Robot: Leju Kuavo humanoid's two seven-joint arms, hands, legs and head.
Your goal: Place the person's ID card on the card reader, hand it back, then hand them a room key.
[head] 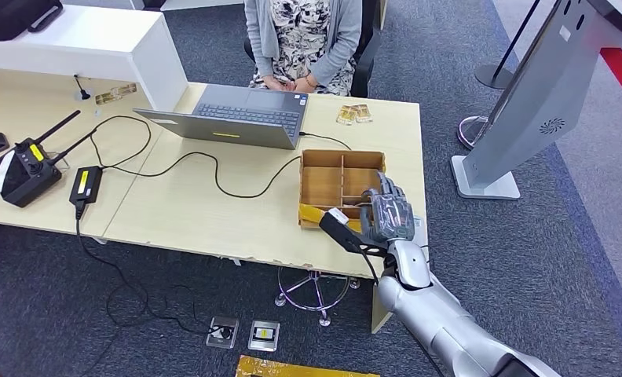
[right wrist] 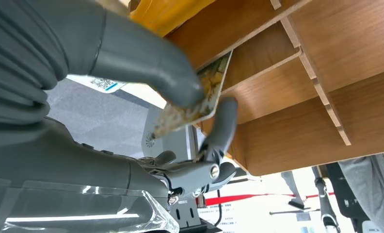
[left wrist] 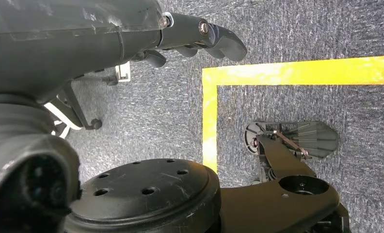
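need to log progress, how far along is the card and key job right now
Done: cannot tell whether the ID card step has happened. In hand: the right robot hand pinches a card over the wooden divided tray. Left: carrying it across the desk to the seated person. The left robot hand hangs over the floor.

1. Your right hand [head: 388,214] shows matt grey plastic; its arm [head: 449,322] is smooth, silvery metal.
2. The card [right wrist: 195,97] it pinches looks glossy and printed.
3. The divided tray [head: 323,184] is smooth brown wood.
4. The worktop [head: 214,212] is pale, matt wood-grain laminate.
5. The floor [left wrist: 287,29] is rough grey carpet with glossy yellow tape [left wrist: 296,73].
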